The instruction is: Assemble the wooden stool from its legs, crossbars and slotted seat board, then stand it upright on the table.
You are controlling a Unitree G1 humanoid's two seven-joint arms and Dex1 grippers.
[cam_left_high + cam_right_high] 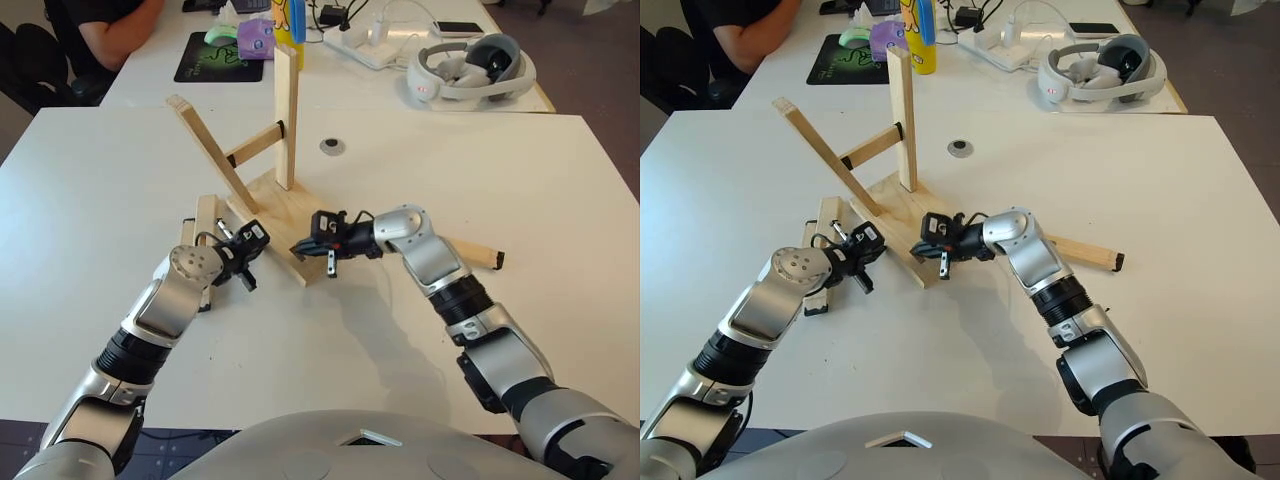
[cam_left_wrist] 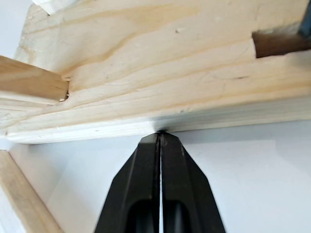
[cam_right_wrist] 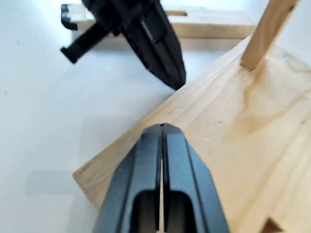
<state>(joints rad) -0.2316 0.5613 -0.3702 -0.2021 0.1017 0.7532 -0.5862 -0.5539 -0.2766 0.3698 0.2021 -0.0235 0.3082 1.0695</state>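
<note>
The seat board [image 1: 275,220] lies flat on the table [image 1: 500,160] near its middle, underside up; two legs are socketed in it, an upright leg [image 1: 287,120] and a tilted leg [image 1: 212,150] leaning away to the robot's left, with a crossbar [image 1: 258,145] joining them; both legs look seated alike. A loose wooden piece [image 1: 203,225] lies just beside the board on the left; another loose piece [image 1: 478,253] lies under the right forearm. The left gripper [image 2: 159,141] is closed on nothing, its tip touching the board's near edge; the right gripper [image 3: 162,131], fingers likewise together and empty, sits at the board's near corner.

The step looks like squaring or steadying the board before the remaining legs go in. Push low, along the table, with both tips pressing so the board pivots square; keep force small, since the standing legs could topple or pull from their slots.
</note>
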